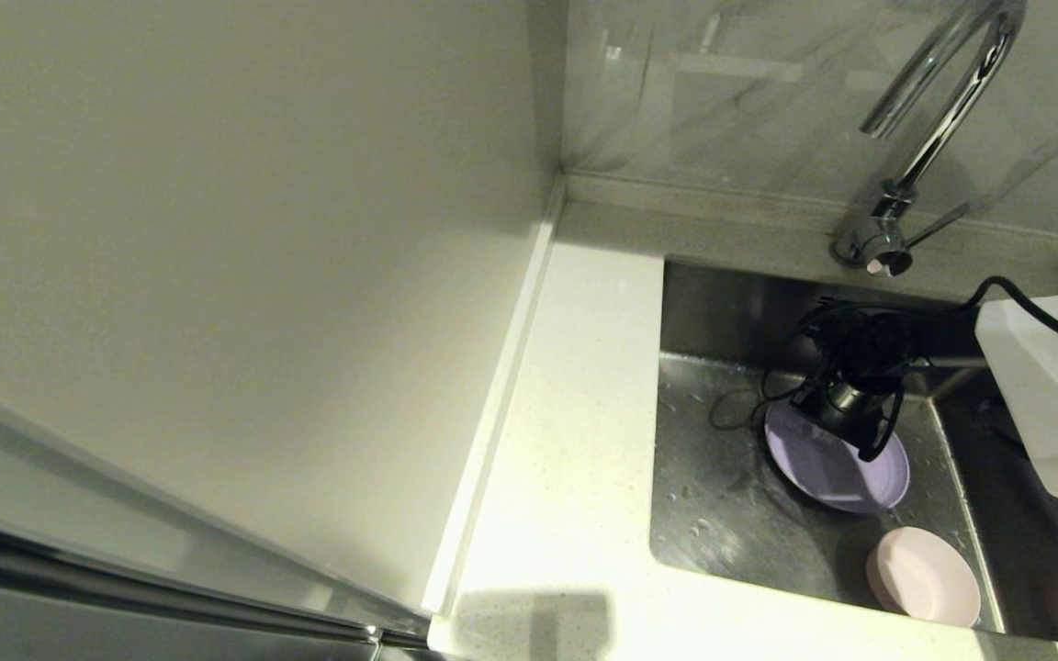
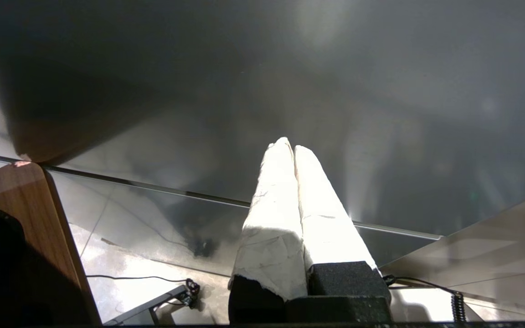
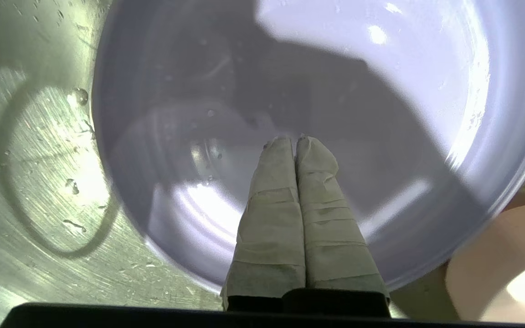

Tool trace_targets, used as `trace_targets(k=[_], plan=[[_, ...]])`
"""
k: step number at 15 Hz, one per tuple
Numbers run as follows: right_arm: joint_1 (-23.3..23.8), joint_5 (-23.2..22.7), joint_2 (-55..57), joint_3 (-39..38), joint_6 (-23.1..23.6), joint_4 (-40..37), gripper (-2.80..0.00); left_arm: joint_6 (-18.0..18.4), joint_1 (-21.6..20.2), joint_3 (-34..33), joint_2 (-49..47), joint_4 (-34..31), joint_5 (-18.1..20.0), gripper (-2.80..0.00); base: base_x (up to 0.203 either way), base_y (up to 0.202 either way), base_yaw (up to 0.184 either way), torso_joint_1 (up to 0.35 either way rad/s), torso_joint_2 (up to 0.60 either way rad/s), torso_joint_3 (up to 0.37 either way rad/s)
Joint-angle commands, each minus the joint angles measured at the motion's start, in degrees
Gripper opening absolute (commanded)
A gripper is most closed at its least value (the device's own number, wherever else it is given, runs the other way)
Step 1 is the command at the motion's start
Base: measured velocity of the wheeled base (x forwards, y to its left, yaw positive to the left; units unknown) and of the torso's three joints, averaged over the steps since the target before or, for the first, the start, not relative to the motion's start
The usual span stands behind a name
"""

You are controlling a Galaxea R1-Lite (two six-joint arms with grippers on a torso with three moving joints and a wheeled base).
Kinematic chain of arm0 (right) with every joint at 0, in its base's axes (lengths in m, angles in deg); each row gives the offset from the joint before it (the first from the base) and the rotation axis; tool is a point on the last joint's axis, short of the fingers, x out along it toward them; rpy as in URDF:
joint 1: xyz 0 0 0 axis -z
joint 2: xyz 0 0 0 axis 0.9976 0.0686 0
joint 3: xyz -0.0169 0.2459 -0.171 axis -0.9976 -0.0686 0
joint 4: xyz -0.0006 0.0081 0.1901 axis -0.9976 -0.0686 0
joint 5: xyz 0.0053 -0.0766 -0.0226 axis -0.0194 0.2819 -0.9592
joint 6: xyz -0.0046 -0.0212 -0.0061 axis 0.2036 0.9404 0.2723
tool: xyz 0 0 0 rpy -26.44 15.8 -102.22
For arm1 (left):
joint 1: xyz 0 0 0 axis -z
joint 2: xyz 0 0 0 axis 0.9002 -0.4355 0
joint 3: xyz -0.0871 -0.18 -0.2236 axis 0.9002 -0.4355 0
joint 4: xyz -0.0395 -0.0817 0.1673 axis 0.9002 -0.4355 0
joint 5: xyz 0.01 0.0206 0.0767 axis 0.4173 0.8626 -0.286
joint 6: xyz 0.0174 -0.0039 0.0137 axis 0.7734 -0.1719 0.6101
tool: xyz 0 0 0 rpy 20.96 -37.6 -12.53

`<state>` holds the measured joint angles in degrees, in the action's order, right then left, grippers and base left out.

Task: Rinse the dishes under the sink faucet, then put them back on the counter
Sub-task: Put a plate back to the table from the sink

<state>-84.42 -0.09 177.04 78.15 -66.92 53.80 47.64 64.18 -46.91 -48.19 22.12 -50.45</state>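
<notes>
In the head view the lavender plate (image 1: 846,473) lies on the floor of the steel sink (image 1: 713,477), with the pale pink bowl (image 1: 924,576) beside it near the front wall. My right gripper (image 1: 846,404) hangs over the plate's far part. In the right wrist view its taped fingers (image 3: 293,139) are pressed together with nothing between them, pointing at the plate's inner face (image 3: 381,91). The bowl (image 3: 495,259) shows at the corner. The chrome faucet (image 1: 928,138) arches behind the sink. My left gripper (image 2: 292,146) is shut and parked away from the white counter (image 1: 566,441).
Water drops dot the sink floor (image 3: 39,182). A thin black cable (image 1: 731,408) loops beside the plate. My right arm's white casing (image 1: 1043,404) overhangs the sink's right side. A pale wall panel (image 1: 217,275) stands left of the counter.
</notes>
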Motion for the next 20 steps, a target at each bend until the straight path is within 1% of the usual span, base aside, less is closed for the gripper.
trace_targets(k=[1,2,3,4,5,7,9,10,12,14,16,18,20], plan=[[0.06,0.19,-1.63,0.14,-0.06,-1.02,-2.8,-0.02,0.06,-0.13,0.0,0.0,-0.04,-2.8,0.0,0.0,0.0,0.0,0.0,0.0],[0.02,0.21,-2.0,0.46,0.21,-2.02,-2.8,-0.02,0.05,-0.18,0.0,-0.01,0.0,-2.8,0.0,0.0,0.0,0.0,0.0,0.0],[-0.12,0.35,-2.69,0.42,1.74,-2.27,-2.8,-0.02,0.0,-0.18,0.0,-0.05,0.0,-2.8,0.0,0.0,0.0,0.0,0.0,0.0],[-0.6,0.54,-3.72,0.04,4.17,-2.59,-2.8,-0.02,0.06,-0.18,0.0,-0.02,0.0,-2.8,0.0,0.0,0.0,0.0,0.0,0.0],[-1.72,0.68,-5.32,-0.14,7.57,-3.08,-2.8,-0.02,0.06,-0.18,0.0,0.0,0.0,-2.8,0.0,0.0,0.0,0.0,0.0,0.0],[-5.89,0.69,-8.4,-0.2,14.79,-3.61,-2.8,-0.02,0.0,-0.17,0.0,-0.05,0.0,-2.8,0.0,0.0,0.0,0.0,0.0,0.0],[-10.67,0.64,-9.13,0.36,20.28,-3.5,-2.8,-0.02,0.0,-0.18,0.0,-0.05,0.0,-2.8,0.0,0.0,0.0,0.0,0.0,0.0],[-12.44,0.55,-9.07,0.5,22.09,-3.34,0.0,-0.02,0.0,-0.18,0.0,0.03,0.0,-2.8,0.0,0.0,0.0,0.0,0.0,0.0],[-15.24,0.69,-7.28,0.88,24.34,-1.23,0.0,-0.02,0.0,-0.18,0.0,-0.05,0.0,-2.8,0.0,0.0,0.0,0.0,0.0,0.0],[-15.9,1.72,-5.31,0.9,25.52,2.7,0.0,-0.02,0.0,-0.18,0.0,-0.05,0.0,-2.8,0.0,0.0,0.0,0.0,0.0,0.0],[-15.91,6.85,-2.82,0.83,26.41,4.34,0.0,-0.02,0.0,-0.18,0.0,-0.05,0.0,-2.8,0.0,0.0,0.0,0.0,0.0,0.0],[-15.18,8.65,-2.1,0.81,27.14,5.07,0.0,-0.02,0.0,-0.18,0.0,-0.05,0.0,-2.8,0.0,0.0,0.0,0.0,0.0,0.0],[-14.36,12.15,-2.18,0.81,28.18,5.07,0.0,-0.02,0.04,-0.18,0.0,-0.02,0.0,-2.8,0.0,0.0,0.0,0.0,0.0,0.0]])
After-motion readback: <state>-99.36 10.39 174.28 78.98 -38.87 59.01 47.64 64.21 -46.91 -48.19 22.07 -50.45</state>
